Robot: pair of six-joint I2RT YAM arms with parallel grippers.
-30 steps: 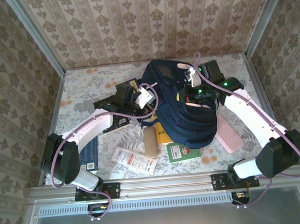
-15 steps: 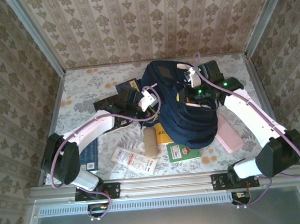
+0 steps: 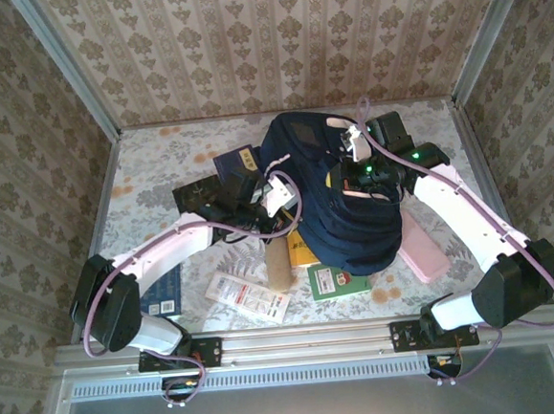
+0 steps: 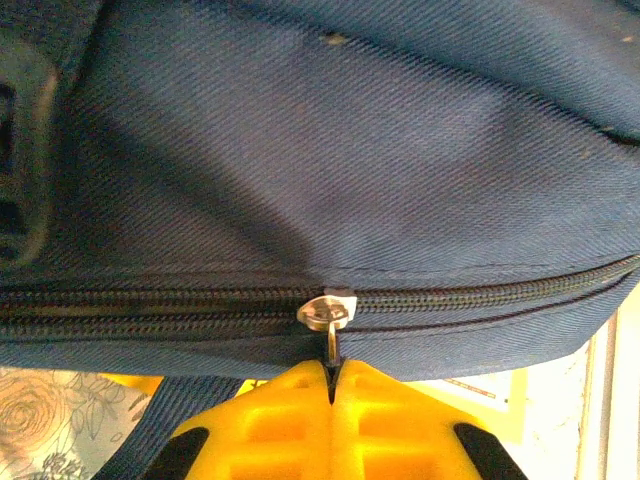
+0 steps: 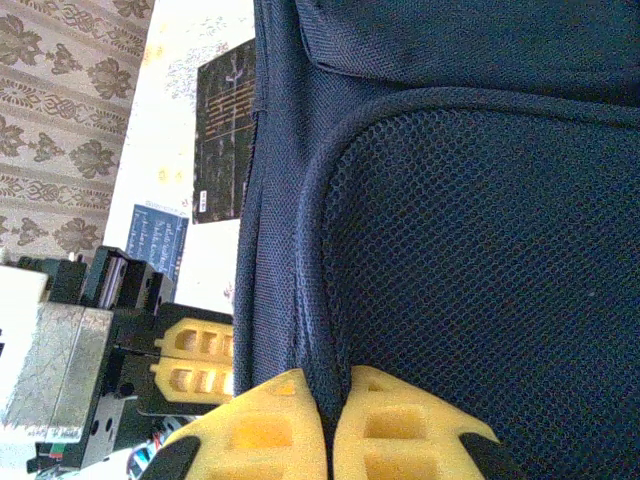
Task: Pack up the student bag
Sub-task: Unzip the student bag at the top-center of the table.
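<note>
Unzipping the bag (image 3: 342, 235), by my judgement; it lay toward the table's (image 3: 149, 169) far right corner. My left gripper (image 4: 330, 375), arm stretched low to its left side, clamped the zipper pull (image 4: 325, 312). My right gripper (image 5: 328, 400), arm arched over it, pinched a seam (image 5: 318, 330). Next: draw the pull along its track against that hold.

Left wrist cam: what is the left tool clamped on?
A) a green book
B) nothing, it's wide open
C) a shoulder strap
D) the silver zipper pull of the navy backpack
D: the left tool is shut on the small silver zipper pull of the navy-blue fabric backpack.
</note>
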